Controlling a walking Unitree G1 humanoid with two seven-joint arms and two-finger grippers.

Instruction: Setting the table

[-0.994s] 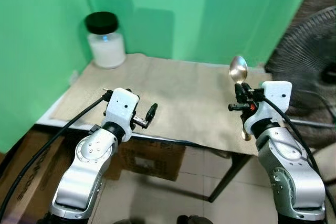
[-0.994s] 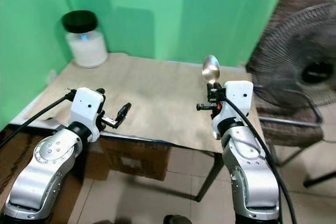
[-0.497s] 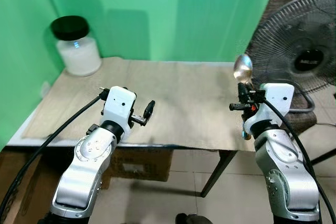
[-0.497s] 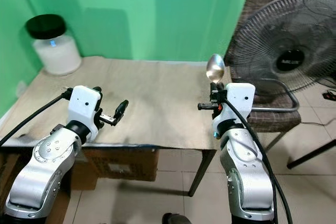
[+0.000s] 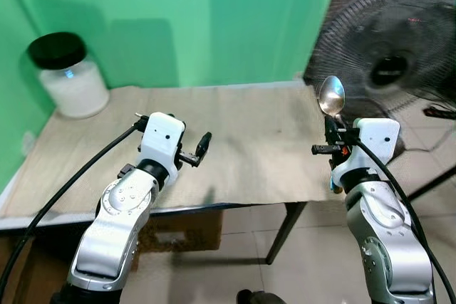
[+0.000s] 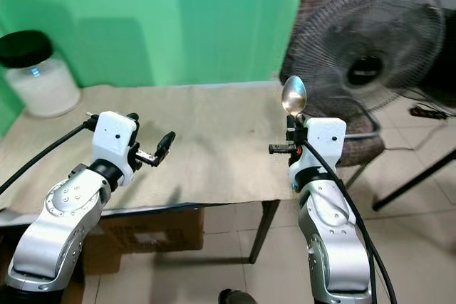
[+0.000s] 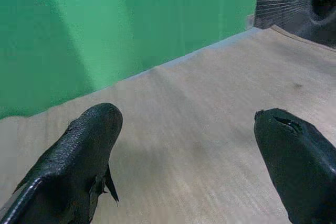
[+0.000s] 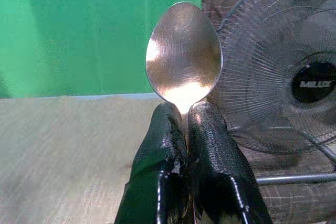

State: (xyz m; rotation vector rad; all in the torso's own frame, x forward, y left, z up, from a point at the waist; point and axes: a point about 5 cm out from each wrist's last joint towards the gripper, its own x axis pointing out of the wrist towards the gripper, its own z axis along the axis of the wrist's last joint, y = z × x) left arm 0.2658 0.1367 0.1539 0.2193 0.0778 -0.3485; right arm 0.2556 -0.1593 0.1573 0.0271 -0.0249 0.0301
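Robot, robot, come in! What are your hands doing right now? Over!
Right tool shut on spoon, bowl up, beside table's right edge. Left tool open, empty, above tablecloth. Jar at far left corner; fan beyond table.

View swung right, fan now nearer centre

spoon handle hidden between fingers, fan cropped by edge

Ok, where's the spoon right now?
The spoon stands upright in the right gripper, at the table's right edge, in front of the fan.
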